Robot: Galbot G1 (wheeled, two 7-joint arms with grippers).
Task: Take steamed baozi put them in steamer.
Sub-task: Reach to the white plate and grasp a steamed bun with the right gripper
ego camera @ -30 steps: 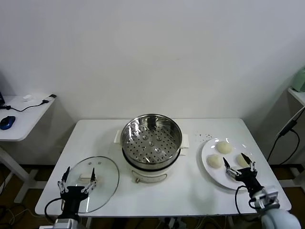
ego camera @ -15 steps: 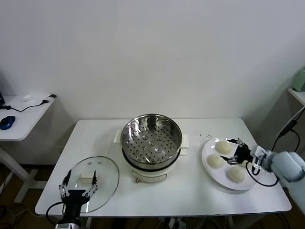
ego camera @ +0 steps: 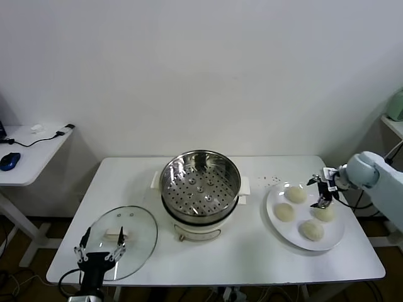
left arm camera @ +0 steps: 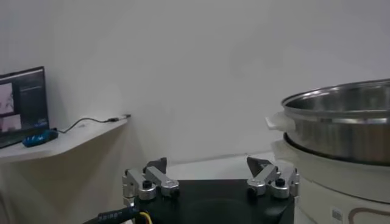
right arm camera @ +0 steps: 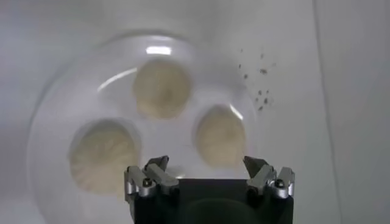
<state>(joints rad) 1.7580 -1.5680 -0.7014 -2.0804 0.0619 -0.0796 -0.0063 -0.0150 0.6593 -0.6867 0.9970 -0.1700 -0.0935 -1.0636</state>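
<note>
Several cream-white baozi lie on a flat white plate (ego camera: 277,229) at the right, among them ones at the far side (ego camera: 295,194), the left (ego camera: 284,212) and the near side (ego camera: 311,230). My right gripper (ego camera: 322,192) hangs open and empty over the plate's right part, just above a baozi (ego camera: 326,214). In the right wrist view the open gripper (right arm camera: 206,163) is above a baozi (right arm camera: 220,136), with two more (right arm camera: 162,88) (right arm camera: 105,157) beyond. The steel steamer (ego camera: 200,187) stands open mid-table with its perforated tray bare. My left gripper (ego camera: 101,249) is open and empty at the front left.
A round glass lid (ego camera: 135,242) with a white handle lies at the front left under the left gripper. The steamer's side (left arm camera: 341,125) rises to one side of the left gripper (left arm camera: 207,163). A side desk (ego camera: 28,157) with a blue mouse stands at the left.
My right arm has swung from the table's front edge to the far right side of the plate, now over the baozi. My left gripper has sunk slightly toward the front edge.
</note>
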